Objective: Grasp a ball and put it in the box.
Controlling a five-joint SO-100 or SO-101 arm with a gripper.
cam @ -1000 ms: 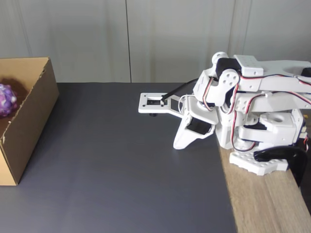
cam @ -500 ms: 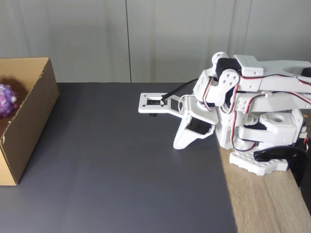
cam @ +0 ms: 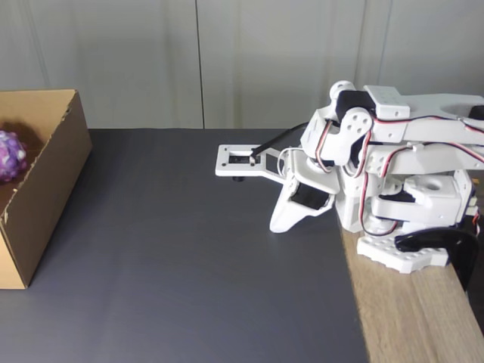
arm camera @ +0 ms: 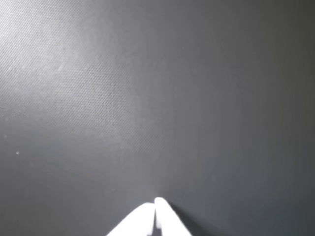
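Fixed view: box (cam: 45, 189) at far left edge of the mat (cam: 197, 257), open top, partly cut off by the frame. Ball (cam: 10, 155) inside the box, near its right side. Arm (cam: 386, 174) folded at right, base (cam: 412, 253) on the wooden table (cam: 416, 318) just right of the mat's right edge. Gripper (cam: 278, 225) hangs left of the base, tips down, just over the mat's right part. A flat bracket (cam: 242, 161) sticks out left from the arm, above the mat. Wall (cam: 227, 60) behind, far side. Box and arm well apart, bare mat between. Wrist view: gripper tips (arm camera: 155, 204) at bottom centre, pressed together, mat (arm camera: 147, 98) beyond.
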